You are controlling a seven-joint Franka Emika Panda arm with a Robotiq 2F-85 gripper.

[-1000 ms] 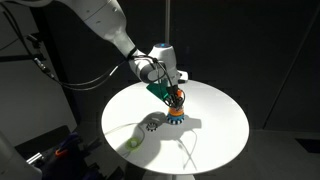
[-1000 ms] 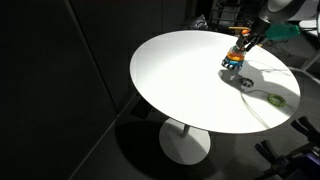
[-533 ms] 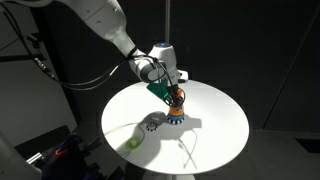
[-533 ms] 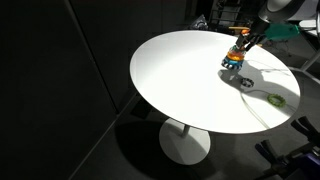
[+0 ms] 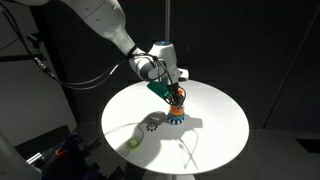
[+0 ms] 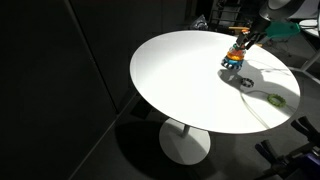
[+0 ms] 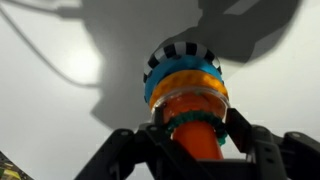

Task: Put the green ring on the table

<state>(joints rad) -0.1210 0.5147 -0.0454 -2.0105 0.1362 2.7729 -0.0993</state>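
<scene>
1. The green ring point(image 7: 238, 127) is sitting near the top of the toy stack point(image 7: 185, 85), going around an orange piece. You can see this in the wrist view. In the first exterior view it is too small to make out.
2. The toy stack is standing upright on its black-and-white bottom on the table point(image 5: 215, 125).
3. The gripper point(image 7: 200, 140) is hanging right over the toy stack, with one dark finger point(image 7: 262, 150) showing on each side of the green ring. I cannot tell if the fingers are squeezing the ring or just sitting next to it.
4. A black ring point(image 5: 152, 125) with little teeth is lying flat on the table, just beside the toy stack.
5. A yellow-green blob point(image 5: 132, 142) is lying farther off, near the table's edge.
</scene>
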